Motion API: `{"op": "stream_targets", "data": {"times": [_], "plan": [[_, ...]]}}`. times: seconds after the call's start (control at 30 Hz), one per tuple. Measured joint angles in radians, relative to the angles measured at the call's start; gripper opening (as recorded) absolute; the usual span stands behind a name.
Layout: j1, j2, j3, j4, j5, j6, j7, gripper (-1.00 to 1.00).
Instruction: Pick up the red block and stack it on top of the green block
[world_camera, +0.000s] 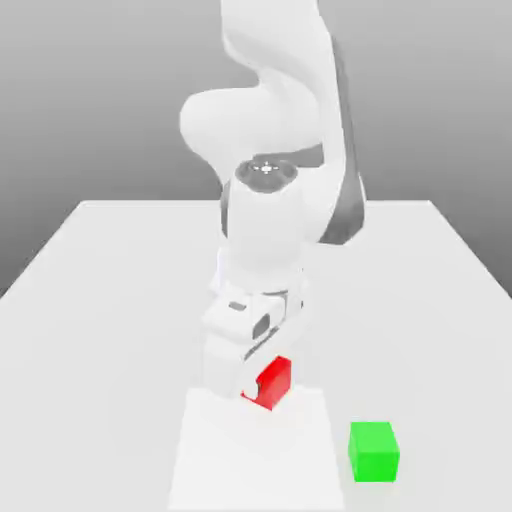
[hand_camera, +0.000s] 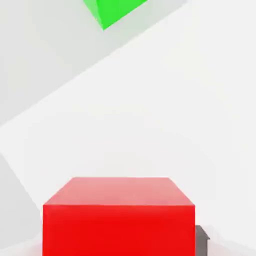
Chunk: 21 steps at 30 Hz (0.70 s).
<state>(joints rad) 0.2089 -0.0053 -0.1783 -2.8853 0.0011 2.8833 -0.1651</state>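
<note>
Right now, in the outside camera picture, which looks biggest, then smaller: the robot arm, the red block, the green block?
1. Robot arm, by far the biggest.
2. Green block and red block look about alike; the claw hides part of the red one, so I can't rank them.

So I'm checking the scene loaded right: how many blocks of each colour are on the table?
Red block: 1
Green block: 1
Total: 2 blocks
</note>
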Motion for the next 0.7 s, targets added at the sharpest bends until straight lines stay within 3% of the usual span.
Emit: {"op": "stream_targets", "data": {"times": [0.13,0.4,0.57,0.6,0.7], "plan": [[-0.001,-0.062,0.017,0.012,-0.050,-0.076,0.055,-1.00],[0.164,0.041,0.120,0.285,-0.010,-0.248,0.213,-1.00],[0.169,0.200,0.135,0.327,0.022,-0.132,0.213,-1.00],[0.168,0.227,0.137,0.329,0.025,-0.107,0.212,1.00],[0.168,0.227,0.137,0.329,0.025,-0.107,0.212,1.00]]}}
